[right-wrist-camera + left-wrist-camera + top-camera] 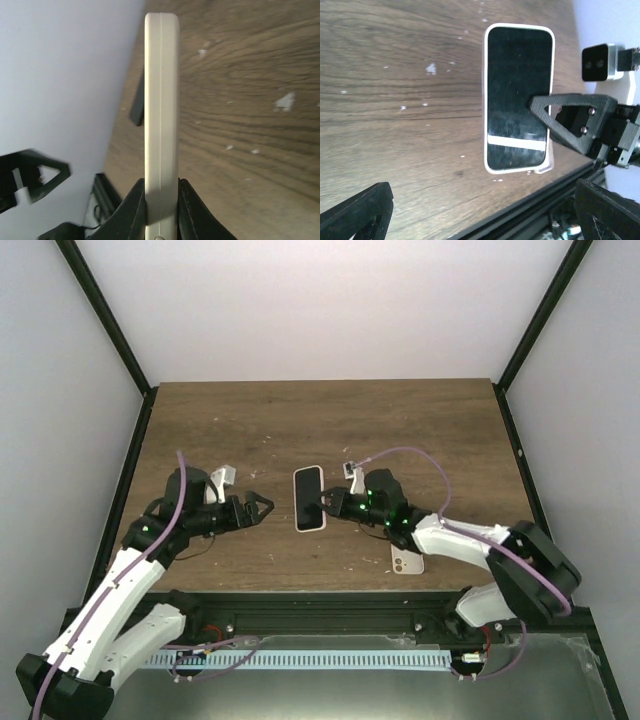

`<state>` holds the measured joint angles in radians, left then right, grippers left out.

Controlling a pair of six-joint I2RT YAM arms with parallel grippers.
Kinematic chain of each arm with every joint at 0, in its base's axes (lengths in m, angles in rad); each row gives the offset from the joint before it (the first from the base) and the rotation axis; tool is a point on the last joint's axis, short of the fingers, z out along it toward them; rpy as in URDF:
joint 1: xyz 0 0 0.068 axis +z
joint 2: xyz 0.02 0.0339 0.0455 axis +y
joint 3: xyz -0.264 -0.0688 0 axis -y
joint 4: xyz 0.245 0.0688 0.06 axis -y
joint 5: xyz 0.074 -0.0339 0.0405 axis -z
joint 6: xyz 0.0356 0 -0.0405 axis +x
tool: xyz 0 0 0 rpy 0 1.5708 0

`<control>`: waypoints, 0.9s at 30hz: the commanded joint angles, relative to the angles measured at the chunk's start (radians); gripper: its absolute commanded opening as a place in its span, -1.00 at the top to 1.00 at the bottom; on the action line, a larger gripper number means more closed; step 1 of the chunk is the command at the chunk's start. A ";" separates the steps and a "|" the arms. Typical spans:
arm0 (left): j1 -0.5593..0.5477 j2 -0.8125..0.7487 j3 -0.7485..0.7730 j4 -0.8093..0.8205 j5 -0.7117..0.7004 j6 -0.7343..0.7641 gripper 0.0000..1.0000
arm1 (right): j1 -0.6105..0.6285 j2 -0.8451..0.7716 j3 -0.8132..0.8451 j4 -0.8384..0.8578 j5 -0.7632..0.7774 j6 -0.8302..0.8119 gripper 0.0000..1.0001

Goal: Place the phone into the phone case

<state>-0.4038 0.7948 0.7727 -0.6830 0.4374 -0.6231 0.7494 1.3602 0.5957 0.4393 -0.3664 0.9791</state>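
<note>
The black glossy phone (308, 498) is held face up inside a cream phone case (491, 167) above the table's middle. In the left wrist view the phone (519, 95) is ringed by the cream rim, and one corner of another cream slab pokes out at the lower right. My right gripper (326, 503) is shut on the case's right long edge. In the right wrist view the case (161, 100) shows edge-on between the fingers of that gripper (161, 212). My left gripper (264, 507) is open and empty, just left of the phone, not touching it. Its fingertips (357, 210) frame the left wrist view.
A second cream slab (406, 561) with camera holes lies near the front edge, under the right arm. The black front rail (330, 598) runs along the table's near edge. Dark frame posts stand at the back corners.
</note>
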 commanded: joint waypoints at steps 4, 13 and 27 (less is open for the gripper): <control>0.005 0.043 0.005 -0.069 -0.125 0.045 -1.00 | -0.107 0.180 0.147 -0.029 -0.014 -0.119 0.92; 0.006 0.057 -0.024 -0.050 -0.138 0.022 -1.00 | -0.173 0.368 0.239 0.018 -0.043 -0.122 0.91; 0.006 0.055 -0.052 -0.008 -0.084 -0.021 -0.97 | -0.283 0.606 0.373 0.006 -0.111 -0.166 0.80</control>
<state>-0.4034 0.8543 0.7212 -0.7246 0.3256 -0.6281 0.5011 1.9190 0.9035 0.4114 -0.4610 0.8536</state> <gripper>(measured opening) 0.987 0.124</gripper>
